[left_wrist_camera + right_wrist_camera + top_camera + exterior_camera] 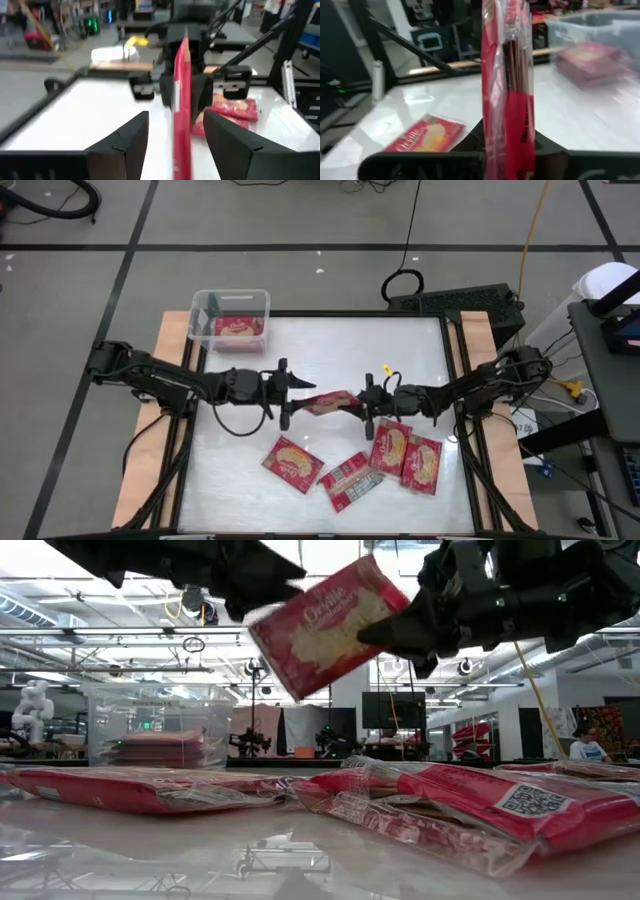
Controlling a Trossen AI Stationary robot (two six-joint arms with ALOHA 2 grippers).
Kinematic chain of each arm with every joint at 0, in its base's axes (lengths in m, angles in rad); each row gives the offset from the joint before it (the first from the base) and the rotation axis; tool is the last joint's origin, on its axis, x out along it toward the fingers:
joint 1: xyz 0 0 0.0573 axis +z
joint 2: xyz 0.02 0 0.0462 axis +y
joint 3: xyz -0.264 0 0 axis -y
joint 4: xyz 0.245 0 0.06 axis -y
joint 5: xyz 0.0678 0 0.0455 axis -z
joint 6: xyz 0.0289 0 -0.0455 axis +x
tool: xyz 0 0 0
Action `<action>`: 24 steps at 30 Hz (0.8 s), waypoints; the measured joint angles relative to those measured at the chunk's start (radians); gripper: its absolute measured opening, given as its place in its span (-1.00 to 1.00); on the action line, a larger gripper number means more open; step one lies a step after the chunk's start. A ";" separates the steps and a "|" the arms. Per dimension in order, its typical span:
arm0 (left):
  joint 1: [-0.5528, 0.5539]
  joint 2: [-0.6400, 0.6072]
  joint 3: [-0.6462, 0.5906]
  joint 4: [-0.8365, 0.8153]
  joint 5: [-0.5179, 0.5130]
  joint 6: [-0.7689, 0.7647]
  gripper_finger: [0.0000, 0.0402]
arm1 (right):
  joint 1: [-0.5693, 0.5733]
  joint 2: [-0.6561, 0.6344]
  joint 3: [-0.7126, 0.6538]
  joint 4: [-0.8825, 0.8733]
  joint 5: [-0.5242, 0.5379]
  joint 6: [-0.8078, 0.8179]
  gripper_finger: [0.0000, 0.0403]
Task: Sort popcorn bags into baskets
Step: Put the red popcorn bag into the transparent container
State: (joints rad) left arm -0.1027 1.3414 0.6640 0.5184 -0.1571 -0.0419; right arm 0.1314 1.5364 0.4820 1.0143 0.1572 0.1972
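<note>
Passing a popcorn bag in mid-air over the middle of the tabletop: looks like a handover. The right gripper has its jaws clamped on one end of the bag, held edge-up so the other arm can take the free end. The left gripper sits at that free end with jaws spread apart on either side of the bag, not yet closed per the left wrist view. Likely reason: the clear basket stands off the far-left corner, on the left arm's side. It already holds at least one bag. Four more bags lie flat near the near edge.
</note>
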 joint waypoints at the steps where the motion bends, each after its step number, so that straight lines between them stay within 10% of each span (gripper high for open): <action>1: 0.003 0.002 0.000 -0.017 0.010 -0.023 -0.02 | 0.000 0.000 0.000 -0.015 0.001 0.000 -0.91; 24: 0.061 0.115 0.213 -0.418 0.185 -0.077 0.01 | 0.002 0.000 0.000 -0.114 -0.005 0.027 -0.92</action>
State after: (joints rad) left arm -0.0415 1.4562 0.8771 0.1000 0.0275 -0.1184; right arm 0.1330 1.5368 0.4816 0.9000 0.1521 0.2239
